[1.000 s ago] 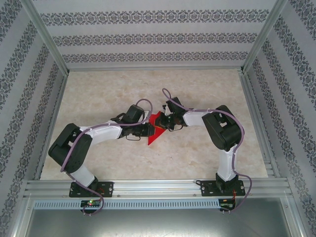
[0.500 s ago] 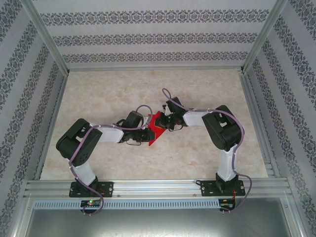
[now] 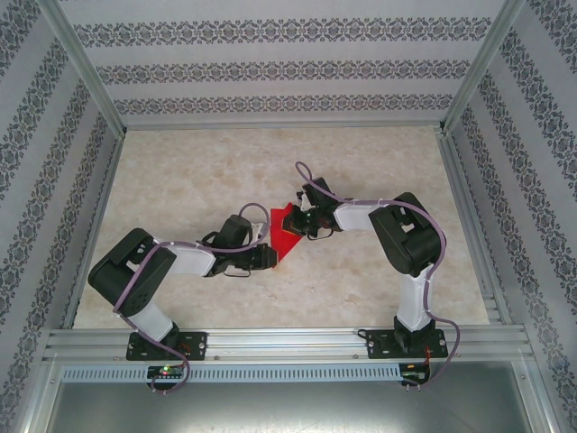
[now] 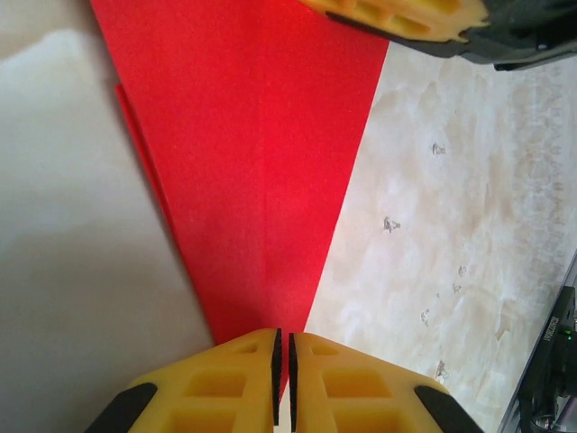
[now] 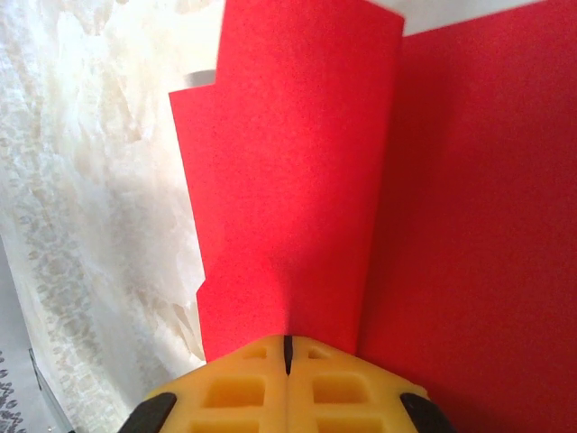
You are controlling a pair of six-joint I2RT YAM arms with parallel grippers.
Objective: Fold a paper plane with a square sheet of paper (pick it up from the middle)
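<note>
Your left pincer is slightly open over red paper and your right pincer is clamped shut on it, pale marbled table beneath, patterned walls around.

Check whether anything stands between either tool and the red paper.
Nothing visible does. The left tool is slightly open over the narrow tip of the red paper, and the right tool is closed on its wider end. The paper runs straight beneath the left jaws on the table.
</note>
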